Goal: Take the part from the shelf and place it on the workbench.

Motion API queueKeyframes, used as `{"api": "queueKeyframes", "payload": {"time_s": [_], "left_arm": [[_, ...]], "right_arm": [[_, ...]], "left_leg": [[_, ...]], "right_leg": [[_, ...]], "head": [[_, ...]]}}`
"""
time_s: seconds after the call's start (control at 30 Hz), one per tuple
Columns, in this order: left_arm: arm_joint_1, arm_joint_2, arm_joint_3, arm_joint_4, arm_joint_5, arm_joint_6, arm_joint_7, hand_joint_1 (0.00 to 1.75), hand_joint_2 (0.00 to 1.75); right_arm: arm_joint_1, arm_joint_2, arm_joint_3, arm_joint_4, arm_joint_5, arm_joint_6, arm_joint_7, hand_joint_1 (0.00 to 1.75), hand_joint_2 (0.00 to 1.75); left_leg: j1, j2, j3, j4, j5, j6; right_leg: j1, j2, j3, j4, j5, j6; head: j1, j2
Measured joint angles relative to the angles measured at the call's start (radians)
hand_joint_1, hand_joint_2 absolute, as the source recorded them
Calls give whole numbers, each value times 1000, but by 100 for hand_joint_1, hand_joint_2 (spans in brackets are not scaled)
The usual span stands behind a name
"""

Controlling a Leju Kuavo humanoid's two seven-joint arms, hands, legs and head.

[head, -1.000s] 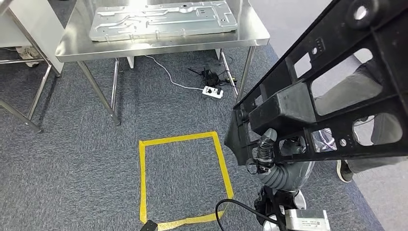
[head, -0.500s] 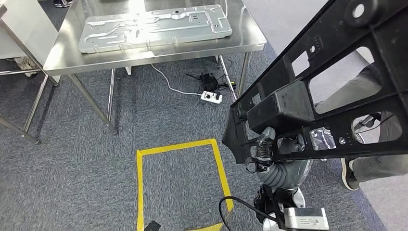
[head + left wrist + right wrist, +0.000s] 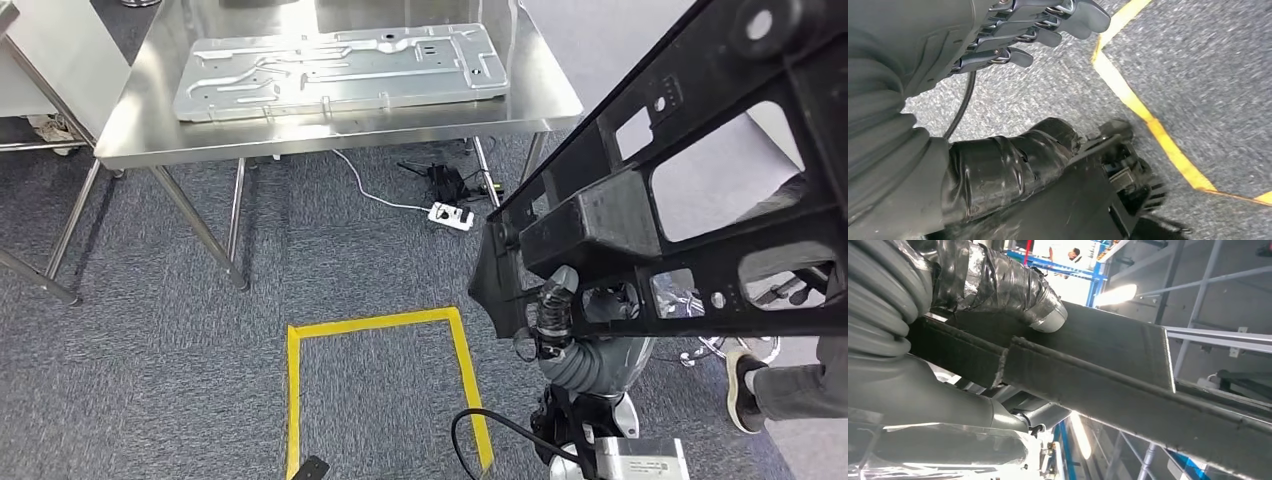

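Head view: large black part (image 3: 690, 190) carried high on the right of the scene, held from below by the right hand (image 3: 548, 318), fingers (image 3: 556, 290) hooked up around a lower bar near the left end of the part. Most of the long frame reaching far to the right of the grip, so probably heavy on that side; possible turning or slipping in the hand during walking. Steel bench (image 3: 330, 115) far ahead on the left, already carrying a flat silver metal panel (image 3: 340, 68) over about half of its top; bare surface only around and behind it, so risk of landing on the panel or half over the edge. On the floor between, a yellow tape square (image 3: 380, 390), and under the bench a white power strip (image 3: 449, 215) with cables: danger of tripping if stepping too close. A person's leg and shoe (image 3: 745, 385) near right, close below the part; could be struck if swinging.

Left wrist view: left hand (image 3: 1013, 35) hanging over the carpet, fingers (image 3: 1068, 17) slightly curved and apart, holding nothing. No support from this side, so all load on one hand.

Right wrist view: taped thumb (image 3: 1013, 287) pressed on a dark bar of the part, clamped. Smooth tape on a smooth bar, perhaps a weak hold.
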State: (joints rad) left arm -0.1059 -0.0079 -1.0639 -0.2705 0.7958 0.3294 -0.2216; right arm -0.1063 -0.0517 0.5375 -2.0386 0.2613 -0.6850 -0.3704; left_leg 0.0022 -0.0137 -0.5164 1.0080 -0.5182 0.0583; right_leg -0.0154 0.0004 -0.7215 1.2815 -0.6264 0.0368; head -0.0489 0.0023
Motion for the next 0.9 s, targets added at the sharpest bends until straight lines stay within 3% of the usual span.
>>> {"api": "queueKeyframes", "payload": {"time_s": [0.03, 0.07, 0.13, 0.17, 0.23, 0.3, 0.37, 0.43, 0.47, 0.5, 0.53, 0.6, 0.67, 0.8, 0.83, 0.9], "left_arm": [[0, 0, 0, 0, 0, 0, 0, 0, 175], [0, 0, 0, 0, 0, 0, 0, 0, 175], [-2, 0, 0, 0, 0, 0, 0, 0, 175], [-4, 0, 0, 0, 0, 0, 0, 0, 175], [-6, 0, 0, 0, 0, 0, 0, 0, 175], [-7, 0, 0, 0, 0, 0, 0, 0, 175], [-9, 0, 0, 0, 0, -1, 0, 0, 175], [-7, 0, 0, 0, 0, -1, 0, 0, 175], [-5, 0, 0, 0, 0, -1, 0, 0, 175], [-3, 0, 0, 0, 0, -1, 0, 0, 175], [-3, 0, 0, 0, 0, -1, 0, 0, 175], [-2, 1, 0, 0, 0, -1, 0, 0, 175], [-2, 3, 0, 0, 0, 0, 1, 0, 175], [-1, 4, 0, 0, 1, 1, 2, 0, 175], [-2, 4, 0, 0, 1, 1, 2, 0, 175], [-5, 3, 0, 0, 3, 2, 2, 0, 175]], "right_arm": [[0, 0, 0, 0, 0, 0, 0, 175, 175], [0, 0, 0, 0, 0, 0, 0, 175, 175], [0, -1, 0, 2, -1, 0, 0, 175, 175], [1, -2, 1, 3, -1, 0, 0, 175, 175], [0, -3, 1, 3, -2, 0, 0, 175, 175], [-1, -3, 2, 3, -3, 0, 0, 175, 175], [-1, -3, 2, 3, -3, 0, 0, 175, 175], [-2, -4, 3, 3, -3, 0, 0, 175, 175], [-2, -4, 3, 3, -3, 0, 0, 175, 175], [-2, -4, 3, 4, -4, 0, 0, 175, 175], [-2, -5, 3, 4, -5, 0, 0, 175, 175], [-2, -5, 3, 4, -7, 0, 0, 175, 175], [-3, -5, 5, 6, -9, 0, 0, 175, 175], [-4, -6, 7, 8, -21, 0, 0, 175, 175], [-5, -6, 8, 8, -24, 0, 0, 175, 175], [-6, -7, 8, 10, -26, 0, 5, 175, 175]], "left_leg": [[1, -2, 19, 0, -15, -4], [2, -3, 33, 0, -29, -8], [1, -6, 48, 0, -55, -20], [0, -7, 52, 0, -62, -27], [1, -6, 55, 2, -61, -37], [4, -2, 31, 60, -49, -42], [5, 1, -42, 179, -66, -47], [5, 2, -124, 275, -126, -49], [5, 3, -151, 289, -151, -48], [4, 3, -165, 274, -155, -44], [1, 3, -166, 233, -132, -37], [-11, 4, -150, 115, -15, -18], [-23, 5, -136, 42, 69, -4], [-22, 2, -101, 1, 81, 8], [-19, 0, -86, -6, 79, 11], [-17, -6, -68, -11, 71, 14]], "right_leg": [[-3, 0, 5, -57, 43, 2], [-5, 0, 11, -120, 114, 2], [-3, -2, 19, -211, 224, -6], [-1, -1, 19, -229, 248, -13], [2, 2, 28, -235, 242, -30], [2, 3, 48, -241, 230, -43], [4, 1, 71, -243, 213, -54], [8, 1, 93, -243, 193, -59], [11, 3, 107, -243, 182, -61], [14, 4, 124, -243, 170, -62], [16, 6, 141, -243, 158, -62], [20, 7, 171, -244, 135, -61], [19, 10, 184, -248, 120, -54], [16, 11, 196, -232, 114, -34], [15, 10, 183, -202, 104, -29], [11, 9, 119, -93, 65, -19]], "head": [[0, 0], [1, 0], [1, 0], [0, 0], [-2, 0], [-2, 0], [-2, 0], [-2, 0], [-2, 0], [-2, 0], [-2, 0], [-1, 0], [1, 0], [1, 0], [1, 0], [1, 0]]}}
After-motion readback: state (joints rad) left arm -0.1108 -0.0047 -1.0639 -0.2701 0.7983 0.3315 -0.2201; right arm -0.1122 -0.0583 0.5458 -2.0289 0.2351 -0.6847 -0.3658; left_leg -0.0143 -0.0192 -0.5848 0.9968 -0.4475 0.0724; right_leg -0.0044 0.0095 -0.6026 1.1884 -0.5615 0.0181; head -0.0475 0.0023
